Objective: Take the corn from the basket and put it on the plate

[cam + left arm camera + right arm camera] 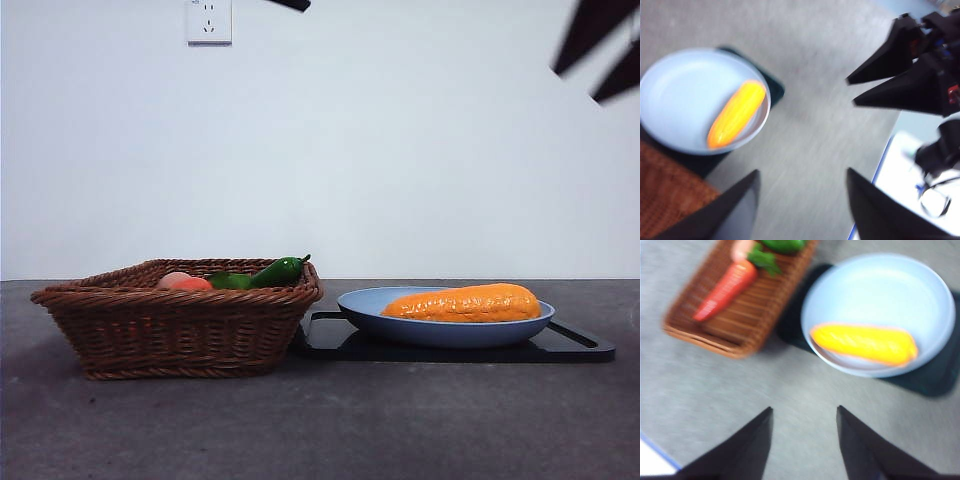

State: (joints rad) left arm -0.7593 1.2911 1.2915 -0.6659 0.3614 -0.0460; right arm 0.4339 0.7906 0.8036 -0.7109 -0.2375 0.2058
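Corn [463, 303] lies on its side in the light-blue plate [372, 312] beside the basket [180, 330], well apart from my right pincer [804, 440] and left pincer [802, 200], both raised, partly open and empty.

1. The corn [465, 303] lies on its side in the plate [370, 312], off-centre, along the rim nearest the right end effector [804, 440].
2. The plate sits on a tray [570, 345], which lies flat on the tabletop [320, 430].
3. The basket [180, 330] stands just beside the tray, to the left of the plate as the right end effector looks at it.
4. In the basket lie a carrot [725, 287], a pepper [277, 271] and a round fruit [183, 282].
5. Both end effectors hang above the tabletop, well apart from the plate.
6. The left end effector [802, 210] is over bare tabletop, with the plate and the basket corner off to one side.
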